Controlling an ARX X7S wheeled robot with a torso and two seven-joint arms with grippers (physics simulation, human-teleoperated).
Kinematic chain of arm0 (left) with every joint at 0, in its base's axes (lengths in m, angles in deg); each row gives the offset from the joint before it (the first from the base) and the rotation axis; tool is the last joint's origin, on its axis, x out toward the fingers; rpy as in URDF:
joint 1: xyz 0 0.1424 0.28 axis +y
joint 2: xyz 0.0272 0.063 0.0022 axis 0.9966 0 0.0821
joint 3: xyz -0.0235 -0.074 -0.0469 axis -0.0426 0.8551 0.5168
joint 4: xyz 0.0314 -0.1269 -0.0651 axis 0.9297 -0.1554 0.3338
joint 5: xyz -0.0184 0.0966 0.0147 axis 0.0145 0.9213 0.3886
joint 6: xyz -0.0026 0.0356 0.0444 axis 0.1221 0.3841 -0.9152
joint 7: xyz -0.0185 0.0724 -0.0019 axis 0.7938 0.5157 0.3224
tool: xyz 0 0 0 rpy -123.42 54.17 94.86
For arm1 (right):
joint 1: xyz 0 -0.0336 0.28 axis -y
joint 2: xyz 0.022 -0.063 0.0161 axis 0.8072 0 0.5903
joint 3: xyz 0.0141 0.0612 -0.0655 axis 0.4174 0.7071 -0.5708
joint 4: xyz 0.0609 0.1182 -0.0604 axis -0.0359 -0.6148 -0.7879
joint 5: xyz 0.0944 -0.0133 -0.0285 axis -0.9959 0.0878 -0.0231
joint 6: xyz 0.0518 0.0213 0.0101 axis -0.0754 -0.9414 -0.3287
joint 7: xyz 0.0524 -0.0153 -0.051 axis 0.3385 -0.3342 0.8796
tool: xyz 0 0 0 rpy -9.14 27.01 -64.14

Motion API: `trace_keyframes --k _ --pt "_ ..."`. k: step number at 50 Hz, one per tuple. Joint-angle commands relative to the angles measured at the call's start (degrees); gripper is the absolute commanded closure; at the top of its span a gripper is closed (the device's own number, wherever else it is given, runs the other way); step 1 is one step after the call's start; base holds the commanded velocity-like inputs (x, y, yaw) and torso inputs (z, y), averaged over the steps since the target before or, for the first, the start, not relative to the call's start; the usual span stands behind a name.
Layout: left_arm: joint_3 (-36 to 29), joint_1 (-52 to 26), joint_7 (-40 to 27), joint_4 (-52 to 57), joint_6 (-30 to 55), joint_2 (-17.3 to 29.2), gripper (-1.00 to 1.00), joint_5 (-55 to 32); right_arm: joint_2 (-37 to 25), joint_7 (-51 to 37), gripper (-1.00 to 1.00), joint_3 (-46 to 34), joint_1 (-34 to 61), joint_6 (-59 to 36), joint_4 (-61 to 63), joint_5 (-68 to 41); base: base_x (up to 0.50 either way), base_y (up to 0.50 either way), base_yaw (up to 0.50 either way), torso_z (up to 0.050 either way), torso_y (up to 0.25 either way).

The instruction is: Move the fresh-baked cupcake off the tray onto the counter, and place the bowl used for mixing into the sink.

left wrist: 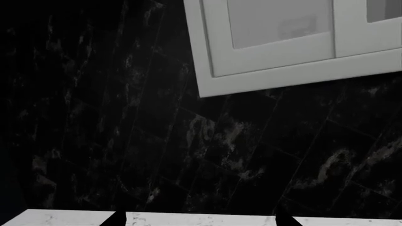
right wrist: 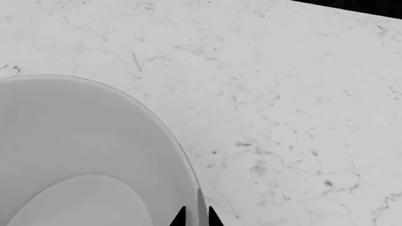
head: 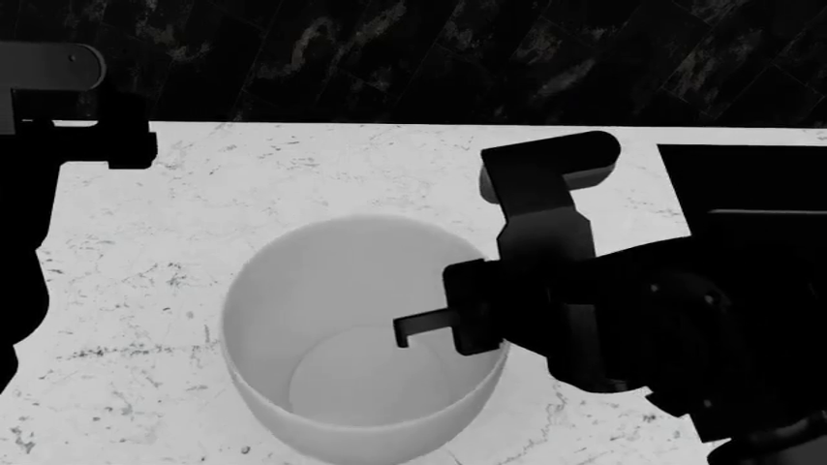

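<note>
While the head view looks down on the counter [head: 168, 232], the bowl [head: 323, 291] stands upright at lower centre of that frame, its flat base resting on the white veined stone and its interior bare. The right gripper [head: 427, 325] enters from the right of the frame and sits at the bowl's right-hand rim, with one dark finger [head: 416, 327] reaching over the rim into the bowl's opening.

In the right wrist view, the two dark fingertips [right wrist: 178, 217] show at the bottom edge of the frame, one on each side of the bowl [right wrist: 82, 155] wall, with the thin white rim standing between them. The jaws are narrowed almost to the wall's thickness, so the right gripper [right wrist: 195, 217] is clamped on the bowl's rim. Marble counter [right wrist: 283, 94] fills the rest of that frame.

At the right edge of the head view lies a black surface [head: 737, 194], largely covered by the right arm; what it is cannot be told.

The left arm [head: 52, 145] occupies the upper left of the head view. In the left wrist view, the left gripper [left wrist: 197, 220] shows only two fingertips [left wrist: 116, 219] at the bottom edge, set well apart with nothing between them: released. Beyond them are a strip of counter [left wrist: 201, 220], a dark marbled wall [left wrist: 125, 132] and a white cabinet [left wrist: 283, 61] at upper right.
</note>
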Motion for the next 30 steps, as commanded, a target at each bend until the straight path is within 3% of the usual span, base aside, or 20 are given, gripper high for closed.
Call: trace_keyframes --k 1,30 --pt "0.36 -0.50 0.71 -0.28 -0.11 -0.18 -1.00 -0.37 0.01 -0.49 1.00 0.46 -0.74 1.47 0.13 0.67 0.00 0.00 0.00 0.000 0.000" --pt "-0.14 -0.29 0.87 -0.29 -0.48 -0.07 -1.00 -0.70 -3.93 -9.91 1.00 11.30 -2.10 6.09 9.53 -5.24 0.00 0.00 0.00 0.000 0.000"
